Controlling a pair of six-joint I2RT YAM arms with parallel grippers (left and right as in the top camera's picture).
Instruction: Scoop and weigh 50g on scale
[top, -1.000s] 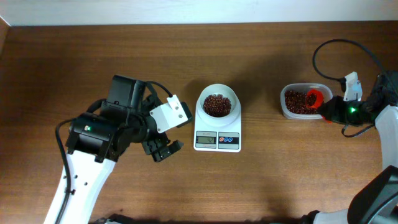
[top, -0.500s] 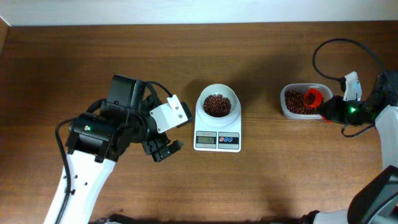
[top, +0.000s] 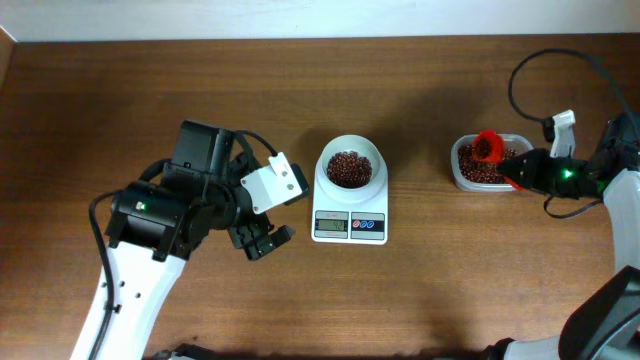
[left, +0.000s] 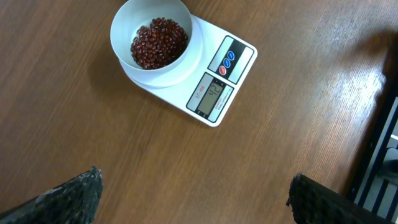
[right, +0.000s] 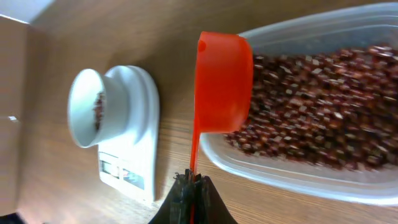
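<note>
Scoop clamped in our right hand, left hand gaping beside the scale, we are planning a level carry and slow trickle into its bowl.

The display on the scale reads 42 from the left wrist. Below the scale in that wrist view, the left fingers are cut off by the bottom edge; only two dark tips show. Right of the scale, the tub runs off the right wrist picture and its beans are blurred. The scoop's open mouth shows from overhead, with dark beans inside. The right fingers are a dark sliver at the bottom edge.
</note>
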